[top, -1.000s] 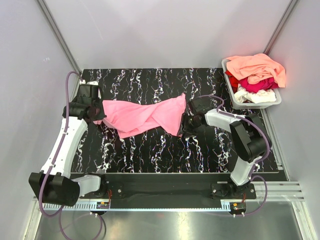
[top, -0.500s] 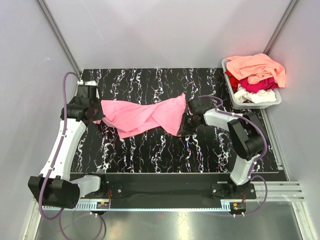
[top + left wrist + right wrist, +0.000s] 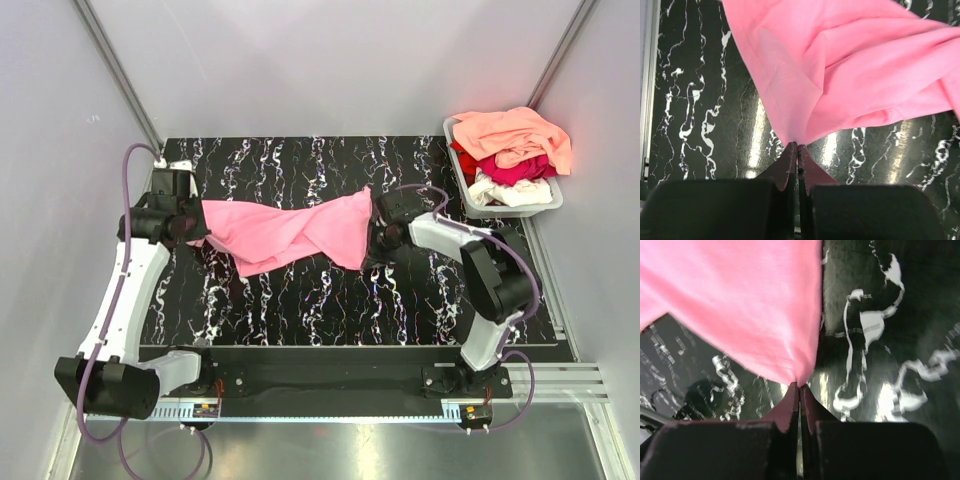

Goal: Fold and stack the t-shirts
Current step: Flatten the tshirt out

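Where the left end effector (image 3: 797, 146) met the cloth, its two dark fingers were pressed together on a pinched edge of the pink t-shirt (image 3: 285, 232), which fanned out from the tips in broad folds. The right end effector (image 3: 800, 386) was likewise clamped on a corner of the same garment, a stitched hem showing just above its tips. Between the two grips, the pink t-shirt spanned the middle of the table (image 3: 300, 300), bunched and creased along its length, its left end at the left end effector and its right end at the right one. Whether its middle lay on the surface or hung just above it could not be told. Black with white marbled veining, the table carried both arm bases at its near edge. At its far right corner stood a grey plastic tub (image 3: 505, 211), well apart from the pink t-shirt. It was heaped with a peach-orange t-shirt (image 3: 515, 132) on top, a crimson t-shirt (image 3: 515, 168) beneath and a white t-shirt (image 3: 510, 190) nearest the tub's front wall.
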Robot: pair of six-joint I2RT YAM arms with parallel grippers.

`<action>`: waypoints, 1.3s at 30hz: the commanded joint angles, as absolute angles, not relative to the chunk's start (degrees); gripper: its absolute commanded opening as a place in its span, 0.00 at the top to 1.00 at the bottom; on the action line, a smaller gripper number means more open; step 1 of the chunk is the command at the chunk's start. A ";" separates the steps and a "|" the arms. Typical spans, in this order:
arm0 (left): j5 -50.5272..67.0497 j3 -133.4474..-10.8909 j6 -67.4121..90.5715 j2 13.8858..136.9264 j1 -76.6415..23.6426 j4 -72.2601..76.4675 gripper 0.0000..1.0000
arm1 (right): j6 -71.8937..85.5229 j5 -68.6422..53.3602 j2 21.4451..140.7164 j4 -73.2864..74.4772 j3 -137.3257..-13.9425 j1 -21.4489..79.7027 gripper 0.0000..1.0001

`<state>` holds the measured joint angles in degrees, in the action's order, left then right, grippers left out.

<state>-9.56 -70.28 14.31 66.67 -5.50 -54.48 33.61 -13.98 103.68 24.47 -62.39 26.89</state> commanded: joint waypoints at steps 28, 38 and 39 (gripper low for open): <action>9.58 -97.99 14.24 33.84 -5.10 -44.21 1.00 | 28.40 -9.32 34.72 38.75 -93.94 27.16 1.00; 2.38 -98.44 14.49 42.61 -5.10 -46.84 1.00 | 17.58 16.77 48.22 46.83 -106.94 27.16 1.00; 0.46 -98.00 14.85 45.85 -5.10 -47.19 1.00 | 17.67 18.70 54.17 47.80 -107.66 27.25 1.00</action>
<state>5.52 -99.59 13.50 37.12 -5.50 -47.90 21.43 6.87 39.72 43.38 -106.54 26.98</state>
